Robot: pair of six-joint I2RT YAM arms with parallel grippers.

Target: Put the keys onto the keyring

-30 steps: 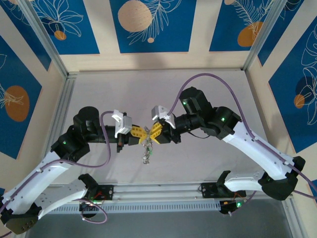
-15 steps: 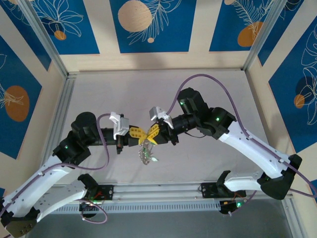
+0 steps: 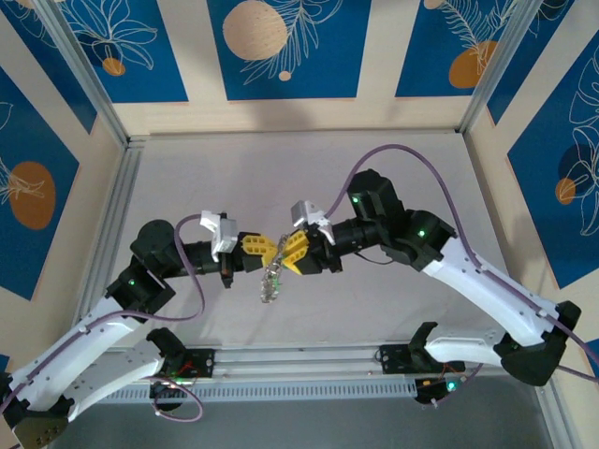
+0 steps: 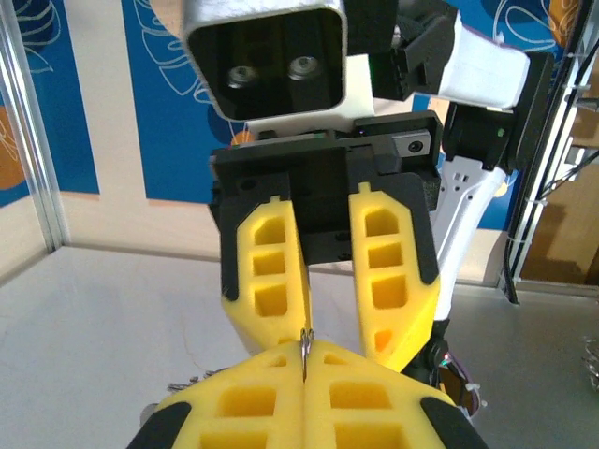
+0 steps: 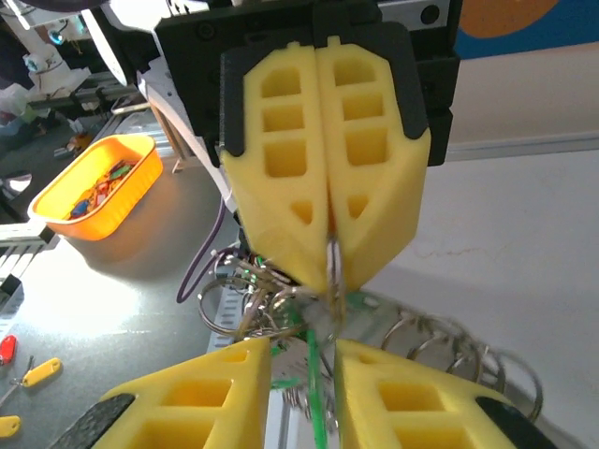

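My left gripper is shut on the keyring, a thin silvery wire pinched edge-on between its yellow pads. A bunch of keys and small rings hangs below it, above the table. In the right wrist view the bunch dangles under the left fingers, with a green key hanging down. My right gripper faces the left one tip to tip. It is open, and the green key sits in the gap between its fingers without being pinched. Part of the ring is hidden inside the left pads.
The grey table stretches behind the grippers to the patterned back wall. A metal rail runs along the near edge. An orange bowl of small coloured items stands off to the side, beyond the table.
The right gripper's jaws closed a little, then parted again. Both grippers stayed nearly in place, and the hanging bunch stayed with them.
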